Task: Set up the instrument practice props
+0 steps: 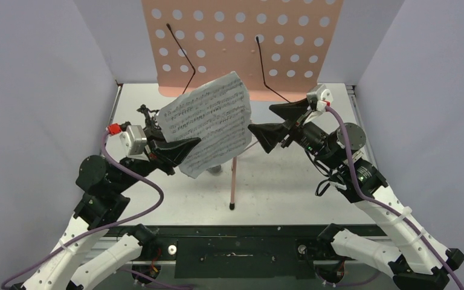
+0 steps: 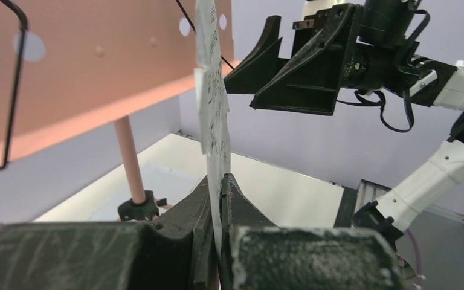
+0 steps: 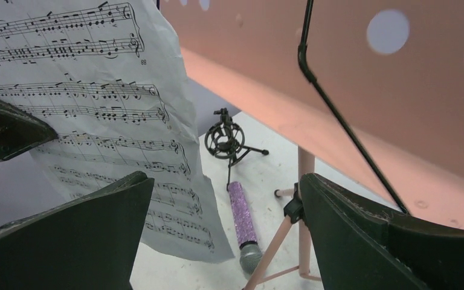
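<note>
One claw, the left claw [image 1: 190, 145], is clenching the page [image 1: 208, 121] at the stand's [image 1: 241, 36] 6 o'clock. The right claw [image 1: 263, 119] is gaping, released, at the page's 3 o'clock. The mic [image 3: 241, 214] is lying on the table, with the holder [image 3: 225, 139] standing at its 10 o'clock.

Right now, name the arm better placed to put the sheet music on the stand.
Probably left: the left pincer is shut on the page, upright before the pink desk; the right pincer is open and empty.

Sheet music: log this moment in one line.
sheet music: in air | left tool: shut on sheet music | right tool: open beside it | microphone: on table
</note>
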Robot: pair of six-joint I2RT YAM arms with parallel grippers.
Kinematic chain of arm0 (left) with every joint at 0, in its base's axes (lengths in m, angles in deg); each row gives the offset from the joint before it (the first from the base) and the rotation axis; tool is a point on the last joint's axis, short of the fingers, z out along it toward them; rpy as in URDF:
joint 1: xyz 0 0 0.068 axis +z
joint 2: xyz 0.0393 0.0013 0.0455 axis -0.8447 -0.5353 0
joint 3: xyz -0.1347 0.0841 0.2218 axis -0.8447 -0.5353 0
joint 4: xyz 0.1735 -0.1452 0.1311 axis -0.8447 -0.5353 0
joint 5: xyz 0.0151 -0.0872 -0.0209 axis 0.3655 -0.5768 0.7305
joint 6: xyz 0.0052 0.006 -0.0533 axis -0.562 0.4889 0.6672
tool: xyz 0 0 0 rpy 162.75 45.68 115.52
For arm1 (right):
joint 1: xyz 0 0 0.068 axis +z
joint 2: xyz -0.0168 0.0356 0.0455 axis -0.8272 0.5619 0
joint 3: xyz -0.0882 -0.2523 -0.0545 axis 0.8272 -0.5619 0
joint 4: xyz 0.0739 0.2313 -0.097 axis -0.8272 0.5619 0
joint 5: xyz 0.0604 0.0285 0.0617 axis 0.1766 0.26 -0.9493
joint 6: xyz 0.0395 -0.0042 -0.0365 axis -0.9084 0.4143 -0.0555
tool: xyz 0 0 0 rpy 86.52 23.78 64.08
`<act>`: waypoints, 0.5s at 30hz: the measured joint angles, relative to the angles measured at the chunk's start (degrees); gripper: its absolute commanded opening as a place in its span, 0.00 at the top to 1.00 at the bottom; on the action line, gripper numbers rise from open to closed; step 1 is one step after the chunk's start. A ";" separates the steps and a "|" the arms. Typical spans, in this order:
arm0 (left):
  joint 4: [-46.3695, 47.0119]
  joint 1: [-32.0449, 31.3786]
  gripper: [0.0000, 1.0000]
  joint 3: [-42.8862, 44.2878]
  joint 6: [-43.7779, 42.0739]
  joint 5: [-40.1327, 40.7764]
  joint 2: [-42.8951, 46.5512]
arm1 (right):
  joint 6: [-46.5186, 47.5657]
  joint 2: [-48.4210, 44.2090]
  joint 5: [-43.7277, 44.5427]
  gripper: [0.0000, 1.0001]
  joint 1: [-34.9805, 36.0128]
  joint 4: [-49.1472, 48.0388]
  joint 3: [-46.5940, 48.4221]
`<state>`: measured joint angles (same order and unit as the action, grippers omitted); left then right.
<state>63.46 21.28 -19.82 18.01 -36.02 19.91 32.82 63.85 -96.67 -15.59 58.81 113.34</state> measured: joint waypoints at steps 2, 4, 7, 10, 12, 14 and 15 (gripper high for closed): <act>-0.94 0.00 1.00 2.38 -1.27 1.27 -0.74 | 0.20 0.76 1.20 0.06 0.00 0.46 2.40; -1.38 0.00 1.00 4.90 -1.99 2.40 -1.70 | 0.48 1.53 2.40 0.08 0.00 0.94 4.24; -1.42 0.00 1.00 9.14 -2.89 3.56 -3.82 | 1.09 3.34 4.72 0.11 0.00 2.43 7.78; -1.29 0.00 1.00 13.22 -3.39 4.50 -6.29 | 1.64 4.98 6.60 0.17 0.13 4.11 10.80; -1.22 -0.02 1.00 15.26 -3.63 5.44 -7.65 | 2.03 5.81 7.56 0.23 0.39 5.22 12.52; -1.05 0.00 1.00 16.96 -4.02 6.75 -8.94 | 2.60 6.78 8.59 0.27 0.42 6.38 14.58; -0.92 0.00 1.00 17.81 -4.37 7.52 -9.60 | 2.93 7.32 9.44 0.28 0.42 6.67 15.85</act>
<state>62.54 21.28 -2.00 13.64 -28.51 10.32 35.74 71.17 -87.22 -15.17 65.48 129.18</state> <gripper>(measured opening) 0.007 0.760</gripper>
